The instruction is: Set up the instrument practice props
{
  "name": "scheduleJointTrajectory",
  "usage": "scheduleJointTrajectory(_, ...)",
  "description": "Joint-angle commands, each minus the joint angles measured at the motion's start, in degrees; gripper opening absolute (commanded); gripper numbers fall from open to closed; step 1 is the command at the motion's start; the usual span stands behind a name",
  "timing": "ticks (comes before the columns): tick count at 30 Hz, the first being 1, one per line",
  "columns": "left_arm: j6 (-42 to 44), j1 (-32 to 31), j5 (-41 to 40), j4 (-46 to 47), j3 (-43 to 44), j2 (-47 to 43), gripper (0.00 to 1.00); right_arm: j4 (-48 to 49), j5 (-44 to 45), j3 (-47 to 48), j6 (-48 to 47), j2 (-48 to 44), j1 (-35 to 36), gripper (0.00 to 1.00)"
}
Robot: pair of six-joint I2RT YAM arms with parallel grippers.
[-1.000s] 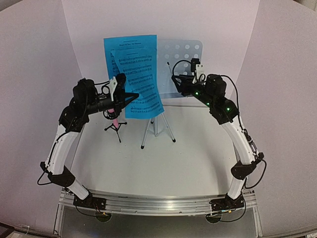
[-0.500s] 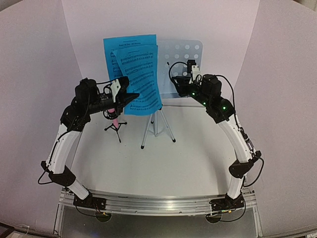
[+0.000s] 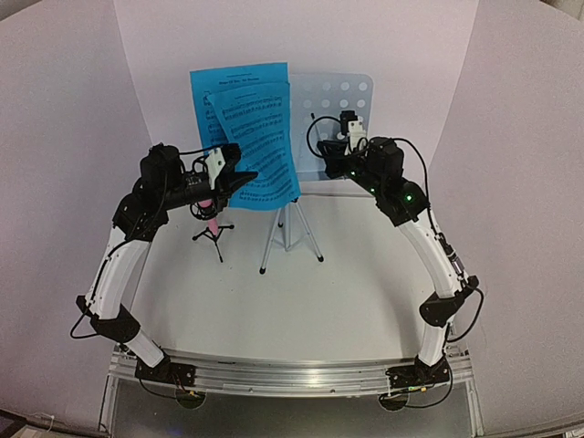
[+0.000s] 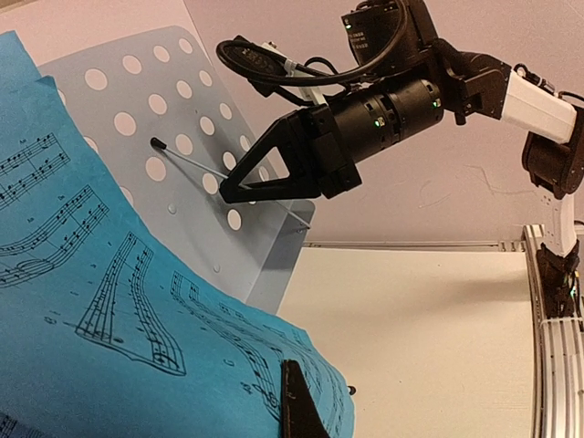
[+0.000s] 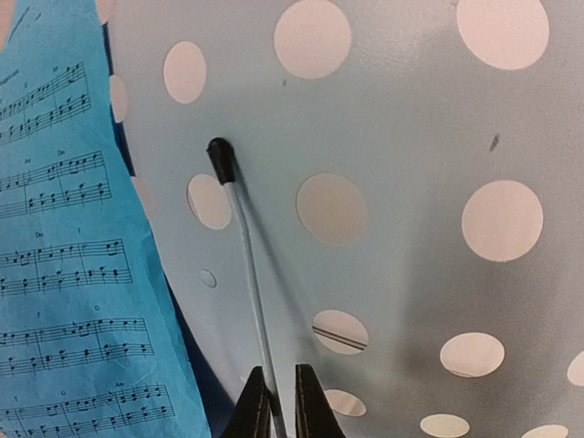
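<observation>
The pale blue-grey perforated stand desk point(image 3: 336, 99) stands on its silver tripod point(image 3: 290, 233) at the back. One blue sheet point(image 3: 228, 84) leans on the desk's left half. My left gripper point(image 3: 243, 178) is shut on the lower edge of a second blue sheet point(image 3: 262, 146), held in front of the first; one black finger point(image 4: 297, 394) lies on its curled corner. My right gripper point(image 5: 275, 401) is shut on the desk's thin wire page holder point(image 5: 250, 274), near the wire's middle. The wire's black tip point(image 5: 219, 157) points up against the desk point(image 5: 411, 119).
A small black tripod with a pink object point(image 3: 211, 222) stands on the table left of the stand's legs, under my left wrist. White curved walls point(image 3: 511, 137) enclose the back and sides. A metal rail point(image 3: 292, 374) runs along the near edge.
My right arm has moved left and closer to the desk, and its jaws have narrowed onto the wire. My left gripper has lifted the held sheet slightly.
</observation>
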Motion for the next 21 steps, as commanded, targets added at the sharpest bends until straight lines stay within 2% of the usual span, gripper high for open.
scheduleJointTrajectory(1, 3.05, 0.18, 0.94, 0.83, 0.74, -0.37, 0.0, 2.04, 1.05, -0.29, -1.56, -0.67, 0.7, 0.06)
scheduleJointTrajectory(7, 7.33, 0.16, 0.19, 1.13, 1.37, -0.09, 0.0, 7.35, -0.75, -6.11, -2.14, -3.95, 0.97, 0.0)
scheduleJointTrajectory(13, 11.77, 0.2, 0.38, 3.1, 1.35, 1.11, 0.0, 12.6, -0.62, -12.86, -2.74, -7.42, 0.98, 0.0)
scheduleJointTrajectory(21, 11.4, 0.19, -0.35, 9.05, 3.08, 5.0, 0.0, 23.89, -2.45, -21.86, -2.11, -11.32, 0.98, 0.0)
